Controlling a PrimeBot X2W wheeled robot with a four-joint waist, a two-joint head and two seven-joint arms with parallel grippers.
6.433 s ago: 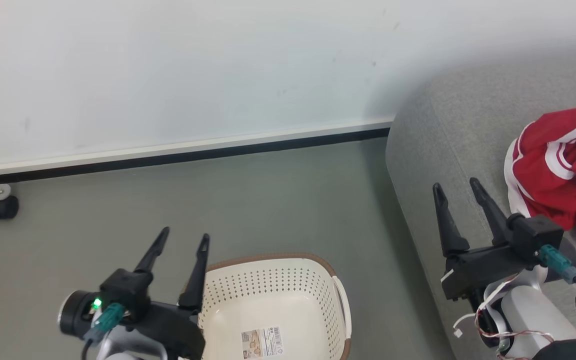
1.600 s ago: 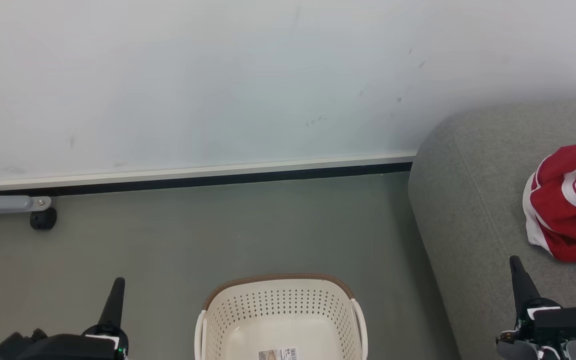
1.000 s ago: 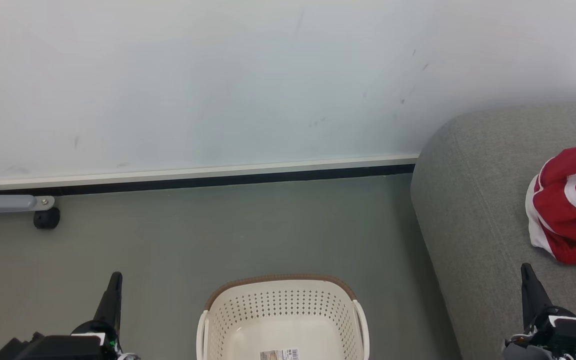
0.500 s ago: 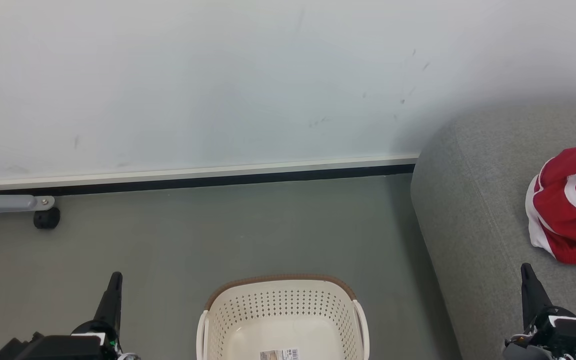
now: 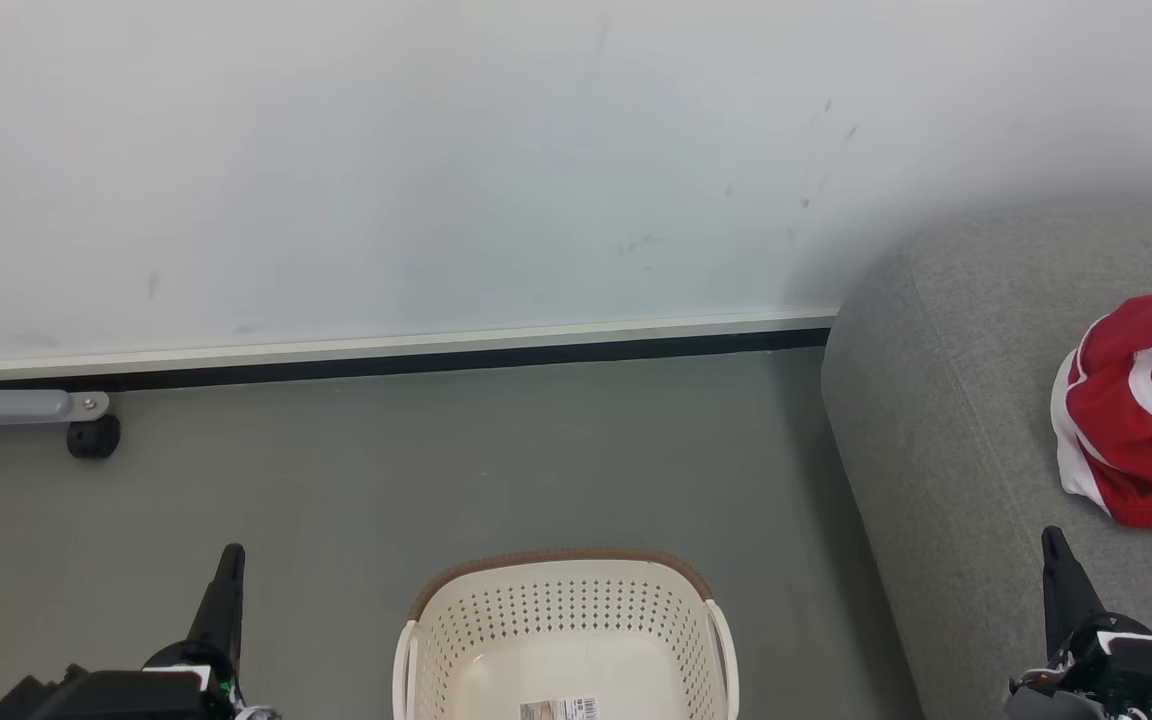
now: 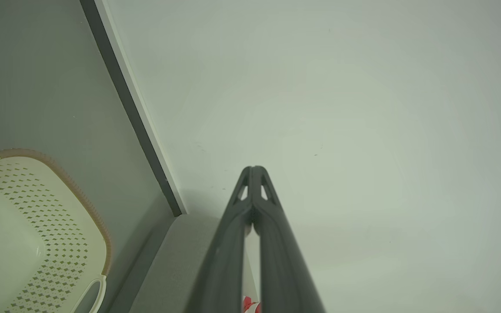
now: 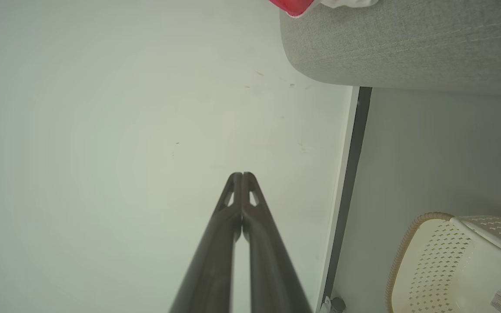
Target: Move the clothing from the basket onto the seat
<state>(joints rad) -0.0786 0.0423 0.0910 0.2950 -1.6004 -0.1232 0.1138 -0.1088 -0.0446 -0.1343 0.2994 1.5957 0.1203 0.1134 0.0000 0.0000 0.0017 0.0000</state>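
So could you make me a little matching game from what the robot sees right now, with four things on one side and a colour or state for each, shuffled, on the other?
Things:
1. basket
2. clothing
3. seat
4. left gripper

Descriptions:
A. grey woven fabric with a rounded corner
B. red with white stripes, lying crumpled on the seat
C. two dark fingers pressed together, holding nothing
D. cream with rows of small holes and a brown rim, standing on the floor

Pairs: 1-D, 2-B, 3-A, 4-C
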